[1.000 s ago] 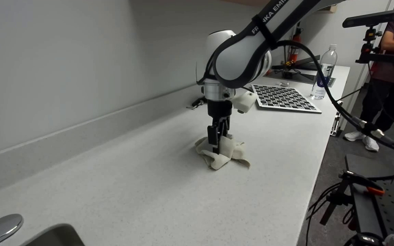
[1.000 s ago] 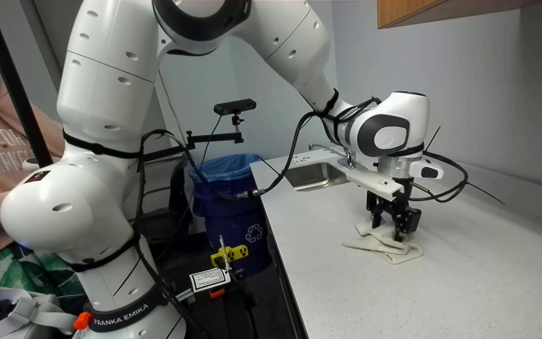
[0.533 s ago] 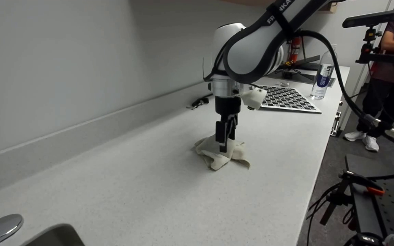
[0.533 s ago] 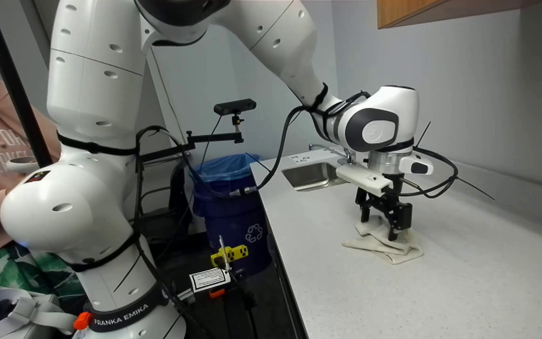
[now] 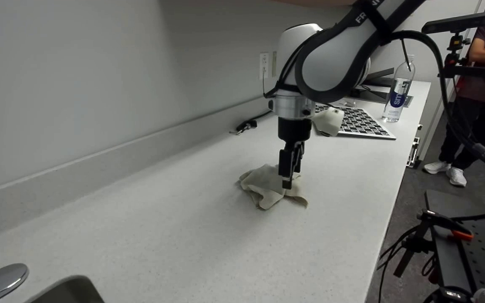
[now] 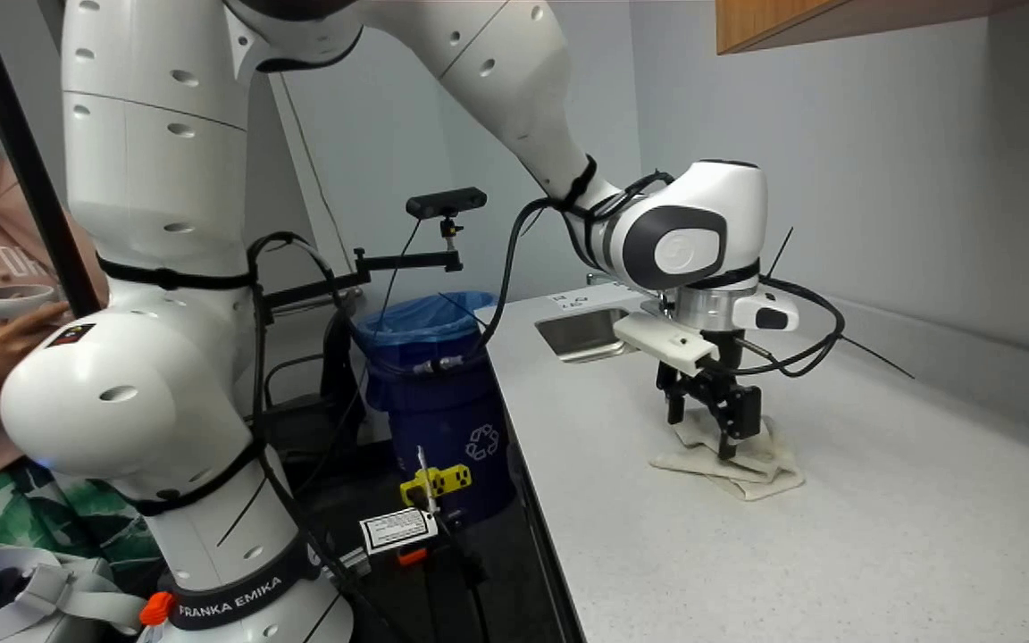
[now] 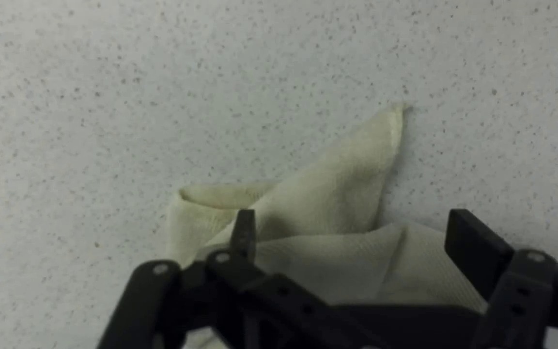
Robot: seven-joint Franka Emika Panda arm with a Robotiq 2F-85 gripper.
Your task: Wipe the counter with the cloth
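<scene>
The black, two-fingered Robotiq gripper (image 6: 702, 436) points straight down w/ its fingers (image 7: 475, 249) spread wide & nothing held. The cream, crumpled, woven-fabric cloth (image 5: 267, 185) lies below & btwn them, apart from both the wall-side edge & front edge of the pale-grey, speckled, stone-look counter (image 5: 183, 235); can't tell if the fingers touch it. Step in hand is prob. letting go of the cloth & backing away. To pick the cloth up again well, the gripper should drop until the fingers almost graze the counter, then close on the thick centre folds, not the thin pointed tip in the wrist view, bc a one-layer pinch may slip. Then it should press the cloth flat & stroke parallel to the front edge, stopping short of the rectangular, stainless-steel sink (image 6: 581, 338).
</scene>
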